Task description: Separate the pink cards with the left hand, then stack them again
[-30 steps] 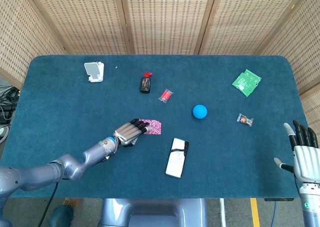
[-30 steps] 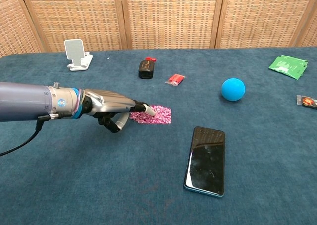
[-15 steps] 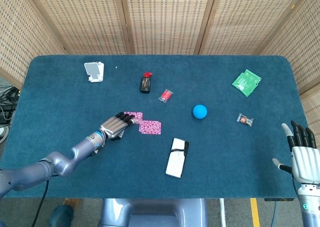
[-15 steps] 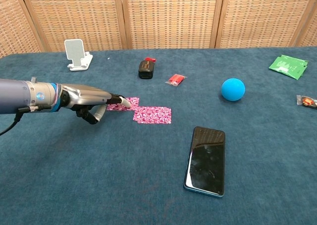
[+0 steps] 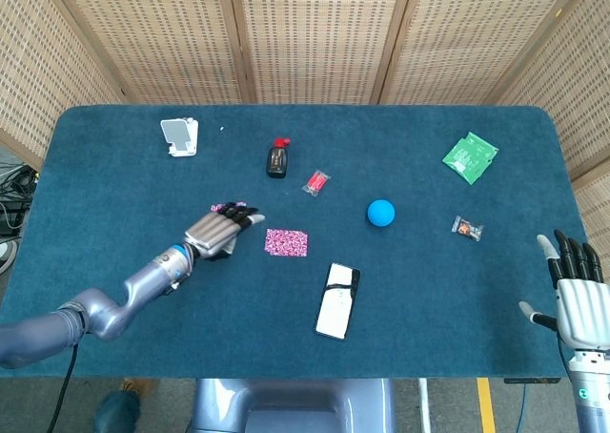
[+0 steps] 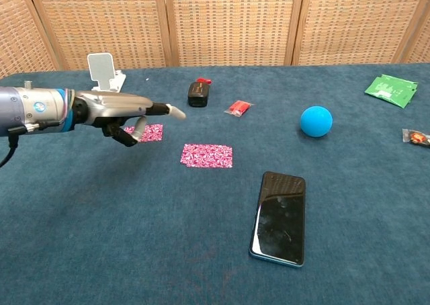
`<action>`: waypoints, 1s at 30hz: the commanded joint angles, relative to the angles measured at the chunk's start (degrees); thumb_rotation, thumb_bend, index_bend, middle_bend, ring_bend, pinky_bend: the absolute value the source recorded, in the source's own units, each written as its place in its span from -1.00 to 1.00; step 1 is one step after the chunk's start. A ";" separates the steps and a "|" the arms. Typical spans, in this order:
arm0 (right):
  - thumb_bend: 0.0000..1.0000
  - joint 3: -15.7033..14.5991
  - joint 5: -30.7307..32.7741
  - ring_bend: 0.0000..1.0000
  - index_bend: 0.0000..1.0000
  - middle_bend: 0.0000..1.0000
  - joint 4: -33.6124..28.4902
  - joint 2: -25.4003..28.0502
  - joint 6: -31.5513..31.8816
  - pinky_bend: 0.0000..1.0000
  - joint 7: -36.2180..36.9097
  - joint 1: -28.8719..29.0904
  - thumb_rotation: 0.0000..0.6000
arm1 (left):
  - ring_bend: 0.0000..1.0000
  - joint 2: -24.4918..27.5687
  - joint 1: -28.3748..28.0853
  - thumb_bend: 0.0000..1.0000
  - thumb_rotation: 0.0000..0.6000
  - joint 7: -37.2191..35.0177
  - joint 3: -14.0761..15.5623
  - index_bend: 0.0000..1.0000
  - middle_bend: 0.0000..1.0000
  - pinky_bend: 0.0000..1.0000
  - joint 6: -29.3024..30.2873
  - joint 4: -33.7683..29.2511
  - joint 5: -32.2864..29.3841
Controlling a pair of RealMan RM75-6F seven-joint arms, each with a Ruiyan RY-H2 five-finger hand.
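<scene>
Left hand (image 6: 127,111) hovers above the table (image 5: 114,175), left of centre, fingers stretched forward and flat, thumb tucked under. Holds nothing. In the chest view it looks lifted clear of the cloth; contact with the card below cannot be ruled out from the head view.

One pink card, now apart from a stack of pink cards. The near stack (image 6: 207,155) lies flat around the middle of the table, slightly toward the front edge. The far card (image 6: 144,132) lies to its left and a little further back, partly hidden under the left hand; in the head view only a sliver shows (image 5: 223,207) past the fingertips. Bare cloth between the two, no overlap.

Judgement: separation step looks unfinished. The flat, extended hand suits sliding a card across the cloth rather than pinching it, which would explain why the far card sits directly beneath the fingers. More spreading remains: another card has to come off the near stack, most likely by the same flat-finger drag.

Right hand (image 5: 577,295) at the front right corner, off the table edge, upright, fingers spread, empty. Parked, since the task names the left hand only.

Other things: phone (image 6: 279,215) face up toward the front edge, just right of the near stack, close enough to watch during a drag. Blue ball (image 5: 381,212) right of centre.
</scene>
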 commanded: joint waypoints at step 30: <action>-1.00 -0.05 -0.23 -1.00 -1.00 -1.00 0.05 0.77 0.32 -1.00 2.29 -0.36 1.00 | -1.00 -3.39 -1.37 1.00 1.00 9.14 4.54 -1.00 -1.00 -1.00 -5.25 -0.61 -6.53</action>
